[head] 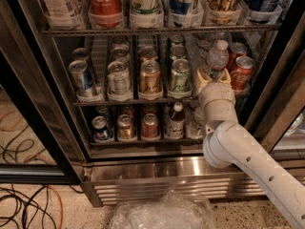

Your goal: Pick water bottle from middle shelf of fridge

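Bottle: water bottle (218,56) stands upright at the right end of the middle shelf (138,101), just beside red cans (242,71).
Gripper: gripper (213,80) sits at the bottle's base, the bottle rising directly behind it.
Grip state: cannot tell; the wrist hides it.

Matt cream plastic gripper (214,78) sits at the clear ribbed plastic bottle (218,56); left of it, glossy metal cans (150,75) on a grey wire shelf (138,101); below, shiny ribbed steel of the fridge (157,178)
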Tool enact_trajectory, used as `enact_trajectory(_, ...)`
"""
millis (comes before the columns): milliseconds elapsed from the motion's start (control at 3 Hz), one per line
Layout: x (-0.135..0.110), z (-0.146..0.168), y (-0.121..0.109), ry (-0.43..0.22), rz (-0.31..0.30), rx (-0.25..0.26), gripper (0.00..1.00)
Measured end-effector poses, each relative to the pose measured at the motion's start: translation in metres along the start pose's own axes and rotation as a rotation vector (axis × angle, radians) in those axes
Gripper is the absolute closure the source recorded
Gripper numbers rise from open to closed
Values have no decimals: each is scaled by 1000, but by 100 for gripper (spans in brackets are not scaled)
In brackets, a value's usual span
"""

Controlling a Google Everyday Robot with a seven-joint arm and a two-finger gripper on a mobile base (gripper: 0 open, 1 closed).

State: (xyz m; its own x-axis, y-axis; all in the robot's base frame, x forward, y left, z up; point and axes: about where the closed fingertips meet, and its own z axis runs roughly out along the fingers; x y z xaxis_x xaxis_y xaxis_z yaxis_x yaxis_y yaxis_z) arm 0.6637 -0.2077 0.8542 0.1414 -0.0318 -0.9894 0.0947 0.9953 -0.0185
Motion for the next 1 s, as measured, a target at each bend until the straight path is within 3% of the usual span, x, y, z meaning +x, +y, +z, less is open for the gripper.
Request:
enact_trajectory(333, 0, 0, 0, 0, 0, 0, 100)
enact_trajectory(1000, -2, 0, -1, -22, 13, 6, 100)
